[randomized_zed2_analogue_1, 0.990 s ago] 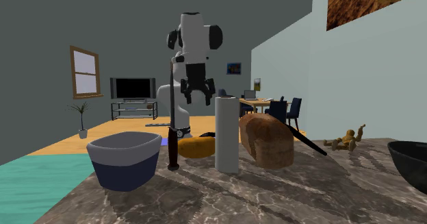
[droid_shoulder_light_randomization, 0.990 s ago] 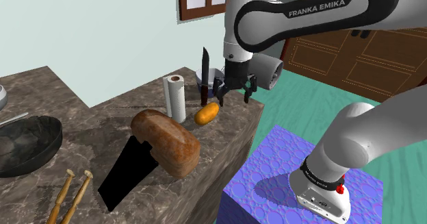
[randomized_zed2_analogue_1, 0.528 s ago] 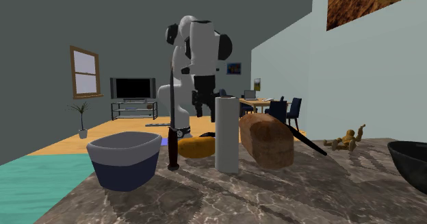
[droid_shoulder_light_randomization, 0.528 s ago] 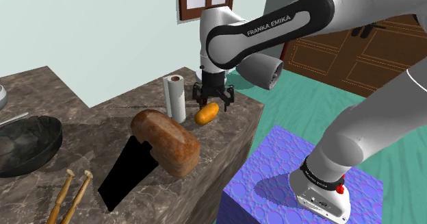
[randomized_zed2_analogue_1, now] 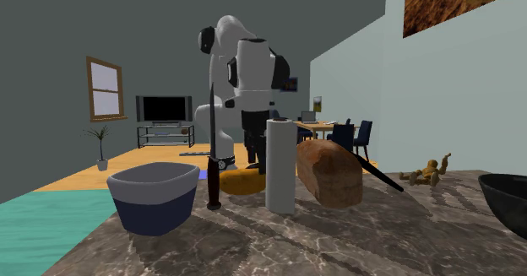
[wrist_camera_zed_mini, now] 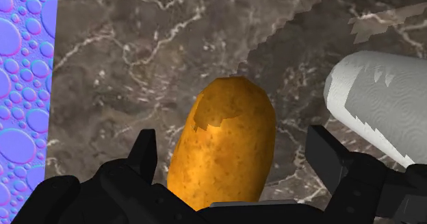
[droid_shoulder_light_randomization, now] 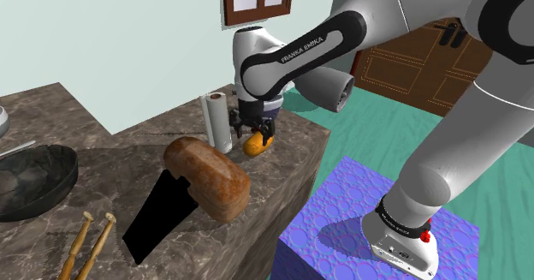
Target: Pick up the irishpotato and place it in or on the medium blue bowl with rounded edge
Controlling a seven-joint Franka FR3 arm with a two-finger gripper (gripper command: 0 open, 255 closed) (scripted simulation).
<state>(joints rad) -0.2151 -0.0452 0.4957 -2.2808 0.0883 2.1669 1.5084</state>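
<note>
The potato (wrist_camera_zed_mini: 222,144) is golden-brown and lies on the dark marble counter (wrist_camera_zed_mini: 137,58), between my gripper's (wrist_camera_zed_mini: 233,157) two black fingers. The fingers stand apart on either side of it, with gaps showing, so the gripper is open. In the shoulder view the gripper (droid_shoulder_light_randomization: 255,134) is low over the potato (droid_shoulder_light_randomization: 257,145), near the counter's far corner. The bowl (randomized_zed2_analogue_1: 152,198) has a grey rim and dark blue body and stands at the second exterior view's left. There the potato (randomized_zed2_analogue_1: 241,181) lies behind an upright knife (randomized_zed2_analogue_1: 214,177), under the gripper (randomized_zed2_analogue_1: 254,152).
A paper towel roll (droid_shoulder_light_randomization: 216,120) stands right beside the potato. A large bread loaf (droid_shoulder_light_randomization: 210,177), a black flat shape (droid_shoulder_light_randomization: 158,214), a dark wok (droid_shoulder_light_randomization: 34,180) and two wooden bats (droid_shoulder_light_randomization: 86,244) lie further along the counter. The counter edge and blue stand (droid_shoulder_light_randomization: 342,227) are close by.
The arm has swung toward the shoulder view's left and lowered. The open gripper went from hanging above and beside the potato to straddling it. The potato has not moved.
</note>
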